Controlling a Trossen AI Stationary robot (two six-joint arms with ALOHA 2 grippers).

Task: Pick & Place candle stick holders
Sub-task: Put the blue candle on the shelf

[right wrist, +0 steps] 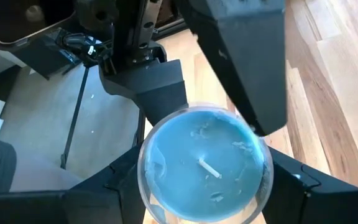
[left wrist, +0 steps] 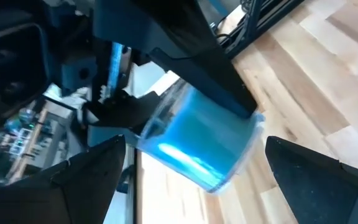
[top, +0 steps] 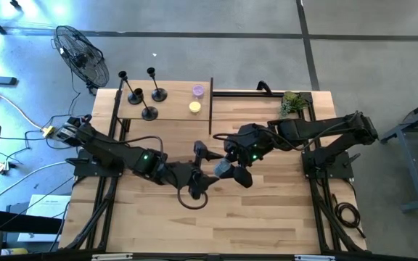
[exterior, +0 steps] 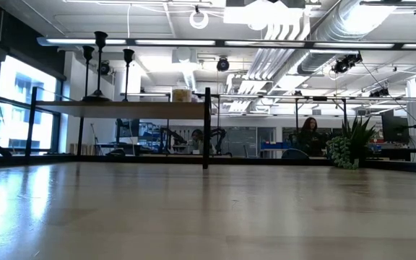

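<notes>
1. Over the middle of the worktop the right gripper is closed part-way on a blue candle in a clear glass; its wick and wax top show in the right wrist view, with the fingers pressed against the glass wall.
2. Just beside it, the left gripper stands spread wide with nothing gripped between its fingers; the left wrist view shows the glass tilted between the two open fingers, apparently not touched.
3. This looks like a hand-over between the arms. To do it well, the left fingers should close squarely on the glass wall before the right ones let go.
4. Farther back, the three candle stick holders stand upright on the raised shelf at the far left of the worktop, close together, well apart from both grippers.
5. Two small candles, purple and yellow, sit on that shelf beside the holders.
</notes>
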